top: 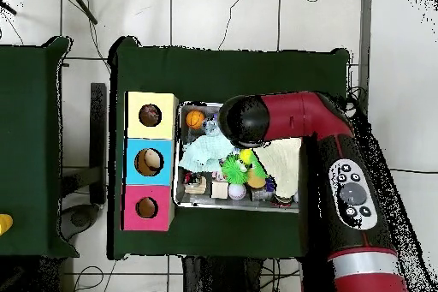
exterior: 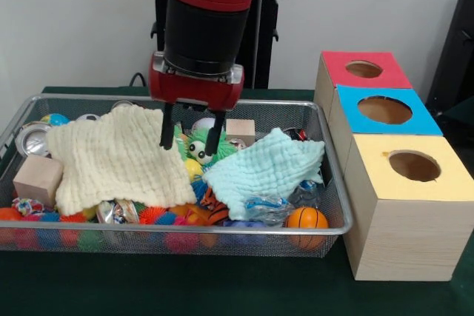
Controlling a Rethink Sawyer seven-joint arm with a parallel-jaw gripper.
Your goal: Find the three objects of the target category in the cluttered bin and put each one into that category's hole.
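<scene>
The wire mesh bin (exterior: 185, 236) is full of clutter and also shows in the overhead view (top: 179, 156). My gripper (exterior: 189, 137) is open and empty. Its two fingers hang in the air above the bin's middle, above a cream cloth (exterior: 118, 157) and a green spiky toy (exterior: 200, 147). A bit of whitish spotted fabric (exterior: 26, 205) shows at the bin's front left corner. Other spotted bundles are hidden. The yellow-topped box's hole (exterior: 414, 166) is right of the bin and also shows from overhead (top: 150, 116). From overhead the arm covers the gripper.
A pale blue cloth (exterior: 263, 172) covers the bin's right part. Wooden cubes (exterior: 37, 177) (exterior: 240, 131), an orange ball (exterior: 306, 219), a tiger-striped plush (exterior: 213, 212) and spiky balls lie in the bin. The blue-topped box (exterior: 385, 111) and the red-topped box (exterior: 363, 69) stand behind the yellow one.
</scene>
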